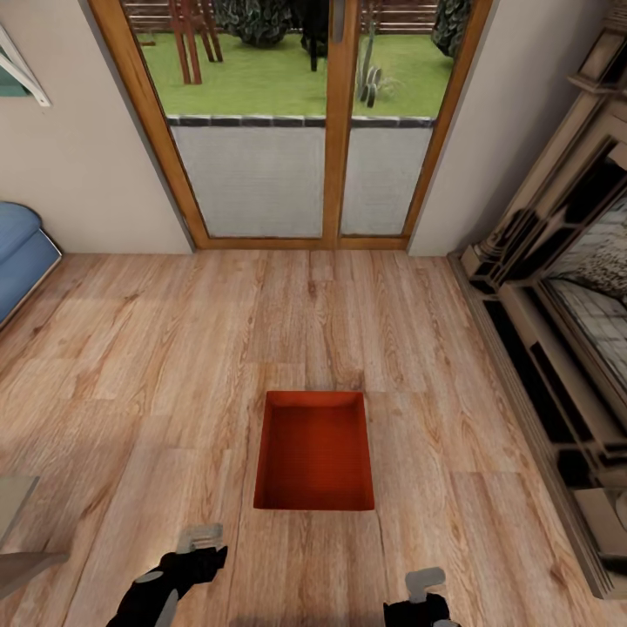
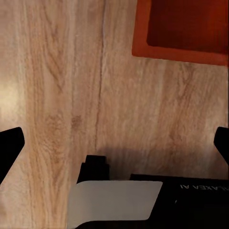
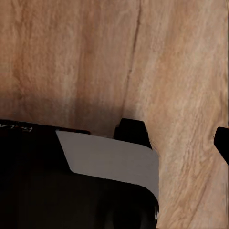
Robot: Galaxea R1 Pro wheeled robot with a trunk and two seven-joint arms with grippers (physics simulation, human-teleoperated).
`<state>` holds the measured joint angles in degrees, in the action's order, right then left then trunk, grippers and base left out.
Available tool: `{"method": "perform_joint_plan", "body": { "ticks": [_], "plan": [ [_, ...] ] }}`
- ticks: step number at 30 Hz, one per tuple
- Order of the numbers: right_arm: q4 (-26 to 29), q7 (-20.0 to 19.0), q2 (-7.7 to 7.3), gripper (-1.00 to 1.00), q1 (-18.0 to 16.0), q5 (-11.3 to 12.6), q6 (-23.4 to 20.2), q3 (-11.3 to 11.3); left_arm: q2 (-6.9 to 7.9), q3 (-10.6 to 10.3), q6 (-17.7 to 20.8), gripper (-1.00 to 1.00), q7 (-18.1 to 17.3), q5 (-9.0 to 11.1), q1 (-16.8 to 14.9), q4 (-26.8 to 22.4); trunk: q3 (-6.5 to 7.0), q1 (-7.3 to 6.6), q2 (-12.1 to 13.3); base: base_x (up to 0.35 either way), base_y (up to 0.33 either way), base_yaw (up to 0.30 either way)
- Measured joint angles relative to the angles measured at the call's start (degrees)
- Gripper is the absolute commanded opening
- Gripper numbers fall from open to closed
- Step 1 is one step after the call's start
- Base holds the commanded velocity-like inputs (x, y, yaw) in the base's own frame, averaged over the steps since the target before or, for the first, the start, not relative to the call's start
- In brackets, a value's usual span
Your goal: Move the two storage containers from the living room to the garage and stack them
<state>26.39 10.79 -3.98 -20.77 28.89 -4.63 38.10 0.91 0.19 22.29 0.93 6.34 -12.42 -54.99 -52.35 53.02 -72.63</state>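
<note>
One orange-red bin (image 1: 314,450) sits open side up on the light wood floor (image 1: 157,366) of the living room, out in the middle of the boards, well short of the wood-framed glass door (image 1: 296,122) along the far wall. A blue sofa (image 1: 22,252) edges in at the left wall and a fireplace surround (image 1: 557,331) runs down the right wall. A second bin is not to be seen here.

The left gripper (image 1: 202,538) and the right gripper (image 1: 424,582) hang low over the floor on the near side of the bin, one toward each near corner, both apart from it and holding nothing. In the left wrist view the bin's corner (image 2: 183,31) lies ahead of the dark fingertips (image 2: 10,148), which stand wide apart. The right gripper (image 3: 183,136) also looks spread, though less of it shows.

The risk from here, as I judge it, is the thin walls: a grip on one rim alone could let the bin swing or slip, and a gripper coming in low could shove it across the smooth boards instead of catching it
</note>
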Motion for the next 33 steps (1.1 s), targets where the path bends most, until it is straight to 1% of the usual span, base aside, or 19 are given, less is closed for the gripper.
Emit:
{"method": "perform_joint_plan", "body": {
  "ticks": [1,2,4,7,8,9,10,11,12,13,16,20,21,22,24,26,27,30,33],
  "plan": [
    [0.1,0.7,-0.02,1.0,-1.5,0.0,-0.1,0.0,-0.41,0.0,1.6,1.0,0.0,0.0,-0.1,-2.6,0.01,0.0,0.0,0.0,0.0,0.0],
    [0.1,1.1,-0.02,1.0,-2.3,0.1,-0.2,0.0,-0.63,0.0,2.5,1.0,0.0,-0.1,-0.1,-3.9,0.0,0.0,0.0,0.0,0.0,0.0],
    [0.2,2.5,0.02,1.0,-5.3,0.2,-0.5,-0.1,-1.73,0.0,6.6,1.0,0.0,-0.2,-0.3,-7.7,0.0,0.0,0.0,0.0,0.0,0.0],
    [0.2,3.7,0.07,1.0,-8.5,0.2,-2.0,-0.1,-3.03,-0.1,10.9,1.0,0.2,-0.4,-0.7,-10.0,0.0,0.0,0.0,0.0,0.0,0.0],
    [0.2,4.1,0.05,1.0,-10.3,0.2,-2.9,-0.1,-3.66,-0.1,12.7,1.0,0.2,-0.4,-1.7,-10.7,0.01,0.0,0.0,0.0,0.0,0.0],
    [0.2,4.3,0.04,1.0,-11.3,0.3,-3.4,-0.1,-3.98,-0.1,13.5,1.0,0.2,-0.4,-2.5,-10.9,0.0,0.0,0.0,0.0,0.0,0.0],
    [0.2,4.5,0.04,1.0,-13.1,0.3,-4.2,-0.1,-4.58,-0.2,14.9,1.0,0.3,-0.4,-4.4,-11.0,0.01,0.0,0.0,0.0,0.0,0.0],
    [0.2,4.6,0.03,1.0,-14.1,0.3,-4.5,-0.1,-4.88,-0.2,15.5,1.0,0.3,-0.4,-5.6,-11.0,0.0,0.0,0.0,0.0,0.0,0.0],
    [0.1,4.7,0.03,1.0,-15.9,0.3,-4.9,-0.1,-5.49,-0.3,16.7,1.0,0.3,-0.3,-7.7,-10.6,0.01,0.0,0.0,0.0,0.0,0.0],
    [0.0,4.8,0.04,1.0,-16.8,0.4,-5.1,-0.1,-5.79,-0.3,17.3,1.0,0.3,-0.3,-9.0,-10.4,0.0,0.0,0.0,0.0,0.0,0.0],
    [-0.3,5.2,0.2,1.0,-21.2,0.4,-6.3,-0.2,-7.18,-0.4,19.0,1.0,0.3,-0.3,-14.4,-8.5,0.01,0.0,0.0,0.0,0.0,0.0],
    [-0.7,5.7,0.52,1.0,-26.1,0.4,-9.1,-1.1,-8.12,-0.5,18.6,1.0,0.3,-0.4,-20.0,-5.1,0.01,0.0,0.0,0.0,0.0,0.0],
    [-1.4,5.8,1.02,1.0,-29.1,0.5,-10.5,-1.8,-8.36,-0.5,16.2,1.0,0.3,-0.2,-23.1,-2.1,0.01,0.0,0.0,0.0,0.0,0.0],
    [-2.3,5.8,1.59,1.0,-30.8,0.7,-11.0,-1.9,-8.45,-0.4,14.6,1.0,0.3,-0.2,-24.6,-0.2,0.01,0.0,0.0,0.0,0.0,0.0],
    [-4.9,5.8,2.68,1.0,-33.0,1.5,-11.3,-2.1,-8.72,-0.4,12.5,1.0,0.3,-0.1,-26.8,3.1,0.0,0.0,0.0,0.0,0.0,0.0],
    [-9.7,5.8,4.33,1.0,-35.4,3.2,-11.2,-2.2,-9.17,-0.4,11.0,1.0,0.3,-0.1,-29.8,8.2,0.0,0.0,0.0,0.0,0.0,0.0],
    [-11.8,5.9,5.12,1.0,-36.2,3.9,-11.1,-2.2,-9.3,-0.4,10.6,1.0,0.3,-0.2,-31.1,10.8,0.0,0.0,0.0,0.0,0.0,0.0],
    [-14.7,5.9,6.46,1.0,-37.1,4.9,-10.9,-2.3,-9.41,-0.4,9.9,1.0,0.3,-0.5,-33.2,15.2,0.0,0.0,0.0,0.0,0.0,0.0],
    [-15.8,5.9,7.08,1.0,-37.4,5.4,-10.4,-2.3,-9.35,-0.5,9.5,1.0,0.2,-0.6,-33.9,17.5,0.0,0.0,0.0,0.0,0.0,0.0]
  ]
}}
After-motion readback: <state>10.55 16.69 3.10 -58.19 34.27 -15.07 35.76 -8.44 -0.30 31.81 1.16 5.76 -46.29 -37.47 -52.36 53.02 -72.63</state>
